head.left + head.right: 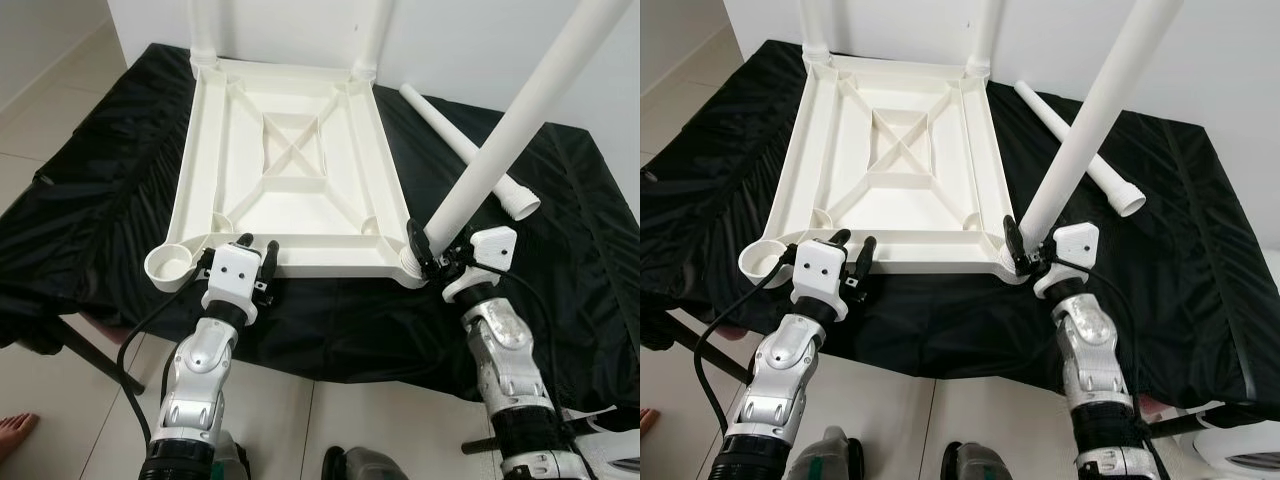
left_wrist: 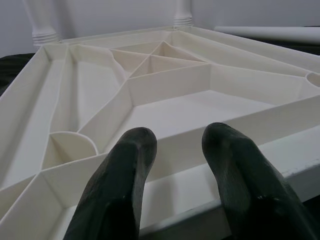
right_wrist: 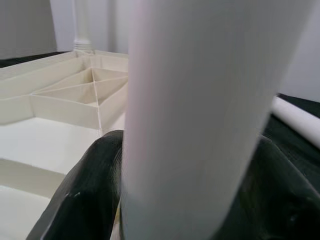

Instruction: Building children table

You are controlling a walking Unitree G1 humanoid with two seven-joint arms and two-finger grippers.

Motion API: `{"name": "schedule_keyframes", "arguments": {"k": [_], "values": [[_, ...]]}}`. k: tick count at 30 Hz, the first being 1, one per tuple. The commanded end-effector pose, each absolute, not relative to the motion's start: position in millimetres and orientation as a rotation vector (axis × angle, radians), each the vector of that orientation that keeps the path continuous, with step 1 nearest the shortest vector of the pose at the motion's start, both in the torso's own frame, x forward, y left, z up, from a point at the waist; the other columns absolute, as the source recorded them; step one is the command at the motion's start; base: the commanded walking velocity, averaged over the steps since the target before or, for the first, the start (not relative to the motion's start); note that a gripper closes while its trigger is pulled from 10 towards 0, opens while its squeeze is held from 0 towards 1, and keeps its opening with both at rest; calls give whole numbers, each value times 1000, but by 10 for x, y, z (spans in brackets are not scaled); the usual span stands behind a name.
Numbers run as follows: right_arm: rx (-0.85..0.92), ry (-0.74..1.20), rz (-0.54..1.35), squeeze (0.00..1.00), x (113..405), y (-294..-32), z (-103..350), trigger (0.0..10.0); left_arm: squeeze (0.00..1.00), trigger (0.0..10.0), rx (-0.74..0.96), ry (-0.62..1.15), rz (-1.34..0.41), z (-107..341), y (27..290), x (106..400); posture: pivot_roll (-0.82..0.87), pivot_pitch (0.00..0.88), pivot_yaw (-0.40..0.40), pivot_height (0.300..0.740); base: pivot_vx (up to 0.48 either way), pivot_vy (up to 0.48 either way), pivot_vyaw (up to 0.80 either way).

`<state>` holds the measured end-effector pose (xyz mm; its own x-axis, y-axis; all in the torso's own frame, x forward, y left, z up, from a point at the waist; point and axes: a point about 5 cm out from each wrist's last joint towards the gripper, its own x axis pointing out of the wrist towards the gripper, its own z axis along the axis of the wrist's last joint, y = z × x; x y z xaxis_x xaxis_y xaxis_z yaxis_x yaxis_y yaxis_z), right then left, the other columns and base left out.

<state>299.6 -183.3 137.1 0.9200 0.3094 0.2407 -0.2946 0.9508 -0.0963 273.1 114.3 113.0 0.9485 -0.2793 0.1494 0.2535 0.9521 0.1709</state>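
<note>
Eye views: both silver arms reach up to the near edge of the upturned white plastic tabletop (image 1: pixel 290 165), ribbed underneath with an X brace, lying on crinkled black cloth (image 1: pixel 120 190) over pale floor tiles (image 1: pixel 40 90); left gripper (image 1: pixel 257 250) parted at that edge, right gripper (image 1: pixel 428 255) clamped round a smooth white tube leg (image 1: pixel 520 125) tilted at the tabletop's near right corner socket, a loose leg (image 1: pixel 465 150) lying just beyond. Left wrist: matte black fingers (image 2: pixel 122 185) spread, empty, just above the tabletop rim. Right wrist: leg (image 3: pixel 200 110) squeezed between both fingers.
</note>
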Motion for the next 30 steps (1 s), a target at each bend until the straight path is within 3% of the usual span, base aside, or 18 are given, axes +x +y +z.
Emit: {"name": "schedule_keyframes", "arguments": {"k": [1,26,27,29,30], "values": [[-56,-218,335,0,3007,-1889,1327,10000,0,10000,122,-170,-184,1120,1132,2716,38,61,-75,740,0,0,0],[-122,-77,723,0,3051,-2179,1474,10000,0,10000,123,-171,-203,1131,1112,2737,32,52,-52,740,0,0,0],[-131,-73,731,0,3056,-2189,1478,9059,0,10000,123,-172,-203,1132,1111,2740,32,52,-52,740,0,0,0],[-131,-73,731,0,3056,-2189,1478,9059,0,10000,123,-172,-203,1132,1111,2740,32,52,-52,740,0,0,0],[-143,-62,746,0,3068,-2218,1474,2235,0,10000,124,-173,-205,1137,1109,2743,32,53,-50,740,0,0,0]]}}
